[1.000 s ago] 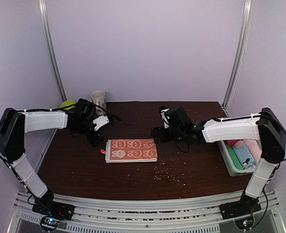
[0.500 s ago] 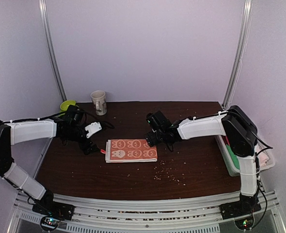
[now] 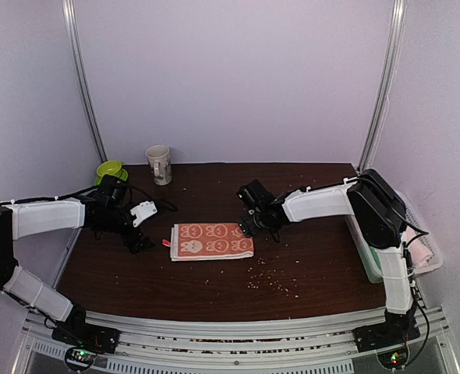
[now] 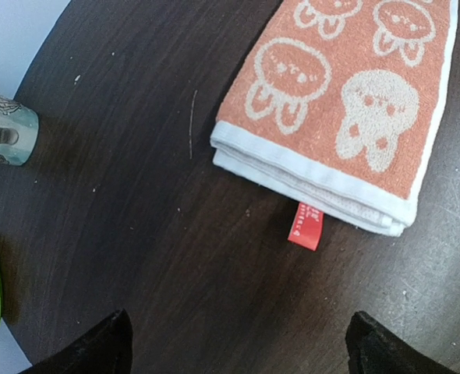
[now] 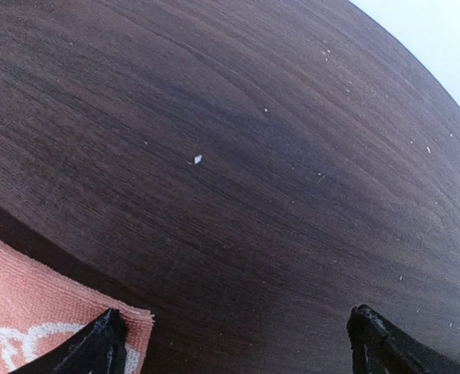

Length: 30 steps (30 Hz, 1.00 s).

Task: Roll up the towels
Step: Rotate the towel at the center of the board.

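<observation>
As viewed from above, shows dark brown wooden table (image 3: 308, 273) bearing folded orange-peach bunny-print cloth towel (image 3: 212, 241) at centre.
Places black left gripper (image 3: 142, 240) just beside towel's left end, black right gripper (image 3: 249, 226) near its far right corner; both jaw pairs wide, empty.

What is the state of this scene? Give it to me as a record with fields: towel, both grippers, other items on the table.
towel: bunny-print towel, folded flat mid-table, not rolled; red tag at its left end
left gripper: left gripper open, off the towel's left end, holding nothing
right gripper: right gripper open, by the towel's far right corner, holding nothing
other items: mug and green bowl at the far left corner; crumbs near the towel
</observation>
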Available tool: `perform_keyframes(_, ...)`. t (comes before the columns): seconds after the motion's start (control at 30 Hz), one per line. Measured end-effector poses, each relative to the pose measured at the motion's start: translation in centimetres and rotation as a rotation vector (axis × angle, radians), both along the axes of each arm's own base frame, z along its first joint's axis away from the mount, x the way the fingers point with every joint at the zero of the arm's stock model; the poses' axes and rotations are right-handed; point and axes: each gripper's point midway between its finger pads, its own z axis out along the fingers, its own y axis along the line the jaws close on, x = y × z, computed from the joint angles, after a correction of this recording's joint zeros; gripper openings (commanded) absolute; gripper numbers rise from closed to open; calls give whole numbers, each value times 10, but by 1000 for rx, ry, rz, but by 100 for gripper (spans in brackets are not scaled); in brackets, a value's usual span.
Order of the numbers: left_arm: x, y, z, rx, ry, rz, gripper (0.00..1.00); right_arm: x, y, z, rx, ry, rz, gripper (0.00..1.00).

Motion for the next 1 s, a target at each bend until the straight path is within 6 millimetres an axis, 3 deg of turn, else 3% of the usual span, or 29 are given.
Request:
perform_keyframes(0.27,2,0,7,-9,-27,1,98,0,-12,0,-27,8,-17,99)
perform_keyframes(0.47,3,0,9,-11,-39,3,98,-37,-53,2,-123,83,-25,99)
perform_keyframes(0.63,1,1,9,-9,-43,5,98,-83,-76,0,-206,176,28,100)
perform_keyframes(0.87,1,1,11,-12,-49,5,98,-181,-31,4,-291,260,301,100)
perform_keyframes(0.93,1,1,11,-12,-50,5,98,-195,-28,16,-310,259,332,100)
perform_keyframes(1.0,1,1,11,-12,-49,5,98,-190,-28,38,-302,226,321,100)
